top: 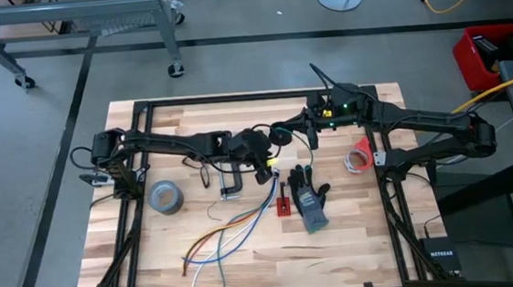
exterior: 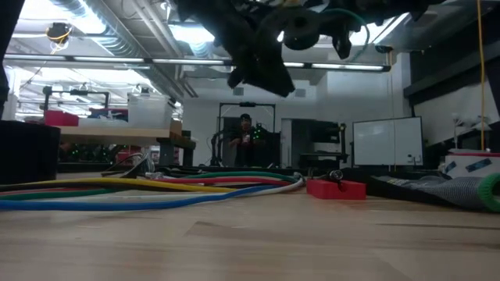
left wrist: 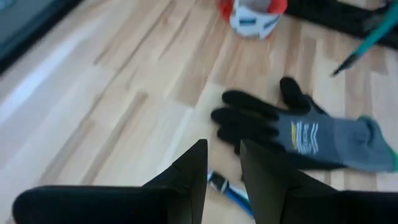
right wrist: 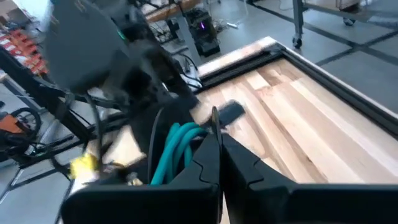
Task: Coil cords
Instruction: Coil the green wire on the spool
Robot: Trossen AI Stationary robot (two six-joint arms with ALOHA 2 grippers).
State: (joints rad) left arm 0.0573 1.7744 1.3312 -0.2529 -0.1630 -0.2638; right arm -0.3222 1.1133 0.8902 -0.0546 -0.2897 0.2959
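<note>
**Cord held up between two arms**

The teal cord [top: 279,134] is a small round coil, like a doughnut. It hangs in the air above the far middle of the wooden table [top: 356,246], between the two arms. In the low view the teal cord [exterior: 301,27] is a thin curve near the top, and the arms around it are cut off.

The right gripper [top: 308,126] has its jaws [right wrist: 217,146] pressed together on the coiled teal cord. The left gripper [top: 262,161] is just left of the coil. Its jaws [left wrist: 224,149] have a small gap with nothing in it.

Near it lies a glove [left wrist: 298,130], grey cloth with black rubbery fingers. Its yellow writing is too blurry to read. A red and white tape roll [left wrist: 252,12] is partly cut off. A grey tape roll [top: 165,196] and loose coloured wires [top: 236,232] lie to the left. A black box [top: 435,256] says NETGEAR.
</note>
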